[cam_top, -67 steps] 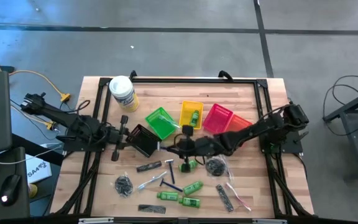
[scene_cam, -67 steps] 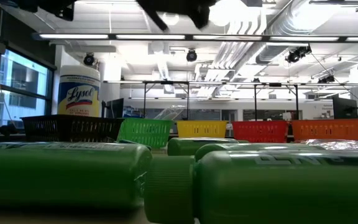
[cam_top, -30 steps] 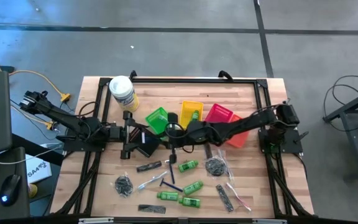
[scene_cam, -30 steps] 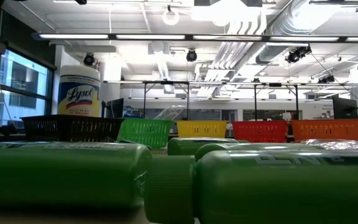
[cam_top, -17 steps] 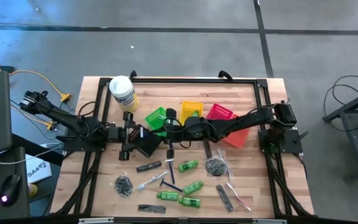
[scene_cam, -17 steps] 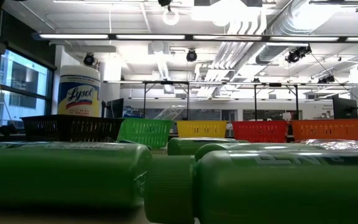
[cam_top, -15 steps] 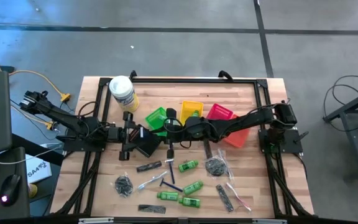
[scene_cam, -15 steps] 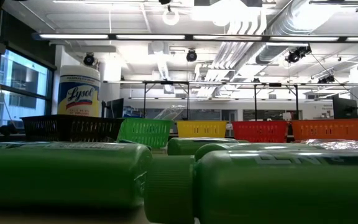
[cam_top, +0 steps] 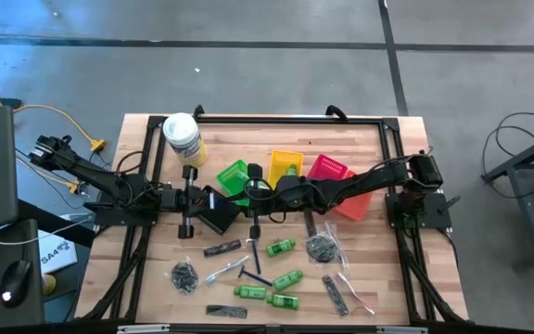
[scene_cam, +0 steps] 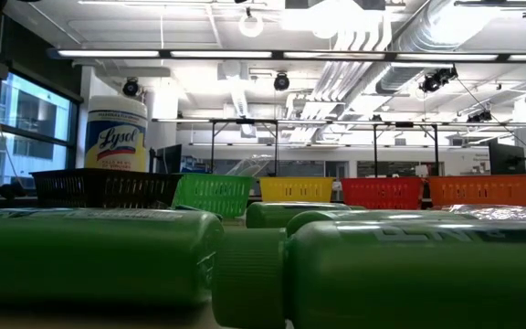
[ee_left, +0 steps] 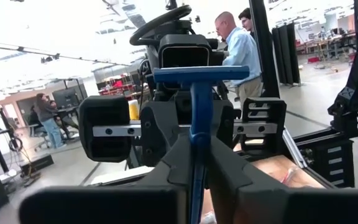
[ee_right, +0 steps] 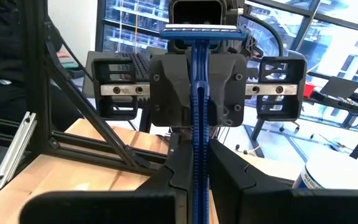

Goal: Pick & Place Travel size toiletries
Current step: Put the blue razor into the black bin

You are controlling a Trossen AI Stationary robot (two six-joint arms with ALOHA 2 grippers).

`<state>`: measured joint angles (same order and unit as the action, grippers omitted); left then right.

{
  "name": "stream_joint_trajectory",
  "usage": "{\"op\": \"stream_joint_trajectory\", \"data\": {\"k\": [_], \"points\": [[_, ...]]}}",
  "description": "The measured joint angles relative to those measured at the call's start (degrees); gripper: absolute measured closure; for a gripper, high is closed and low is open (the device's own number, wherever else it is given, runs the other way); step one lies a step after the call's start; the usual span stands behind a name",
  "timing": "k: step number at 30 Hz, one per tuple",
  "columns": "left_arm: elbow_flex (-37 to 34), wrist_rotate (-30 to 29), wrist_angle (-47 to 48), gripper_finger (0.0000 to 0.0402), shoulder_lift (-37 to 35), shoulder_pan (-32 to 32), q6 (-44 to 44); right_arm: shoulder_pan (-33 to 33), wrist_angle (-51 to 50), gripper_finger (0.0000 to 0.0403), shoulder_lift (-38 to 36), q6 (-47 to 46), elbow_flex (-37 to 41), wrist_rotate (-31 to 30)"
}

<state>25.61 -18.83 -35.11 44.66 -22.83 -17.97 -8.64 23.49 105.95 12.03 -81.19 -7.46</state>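
— Where do we see the blue razor (ee_right: 197,93)?
— Off the table (cam_top: 378,269), midair between the two arms, near the black basket (cam_top: 213,211) in the high view.
— The left jaws?
— Closed tight on the razor's handle; we see its head standing up past them.
— And the right jaws?
— Closed on the same handle from the opposite end, facing the left ones.
— Other toiletries?
— Green bottles (cam_top: 287,278), among others, lie on the table's near part.
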Motion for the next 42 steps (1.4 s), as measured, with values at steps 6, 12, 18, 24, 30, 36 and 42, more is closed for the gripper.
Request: {"op": "stream_joint_trajectory", "data": {"k": [6, 12, 18, 24, 30, 36, 42], "points": [[0.0, 0.0, 0.4, 0.0384, 0.0, 0.0, -0.5, 0.0, -0.2, 0.0365, 0.0, 0.0, 0.0, 0.0], [0.0, 0.2, 1.1, 0.0384, -0.8, -0.1, -1.4, -0.3, -2.3, 0.0283, -0.1, -0.3, 0.0, -1.5], [0.3, -1.3, 8.6, 0.0384, -4.8, -0.1, -2.7, -2.3, -6.3, 0.0191, -2.9, 0.1, 0.0, -4.6], [6.1, -6.8, 30.9, 0.0384, -7.8, -0.1, 1.4, -5.5, -15.8, 0.0177, -7.1, -1.2, 0.0, -7.6], [8.4, -11.1, 44.9, 0.0384, -7.7, -0.1, 4.6, -10.7, -24.3, 0.0213, -11.0, -3.0, 1.6, -18.2], [8.5, -10.8, 54.1, 0.0384, -7.5, -0.1, 7.6, -16.6, -23.8, 0.0279, -20.7, -6.1, 11.8, -26.9], [8.4, -10.1, 61.4, 0.0384, -3.0, -0.1, 9.0, -22.6, -13.6, 0.0369, -33.7, -8.0, 31.1, -34.5]]}}
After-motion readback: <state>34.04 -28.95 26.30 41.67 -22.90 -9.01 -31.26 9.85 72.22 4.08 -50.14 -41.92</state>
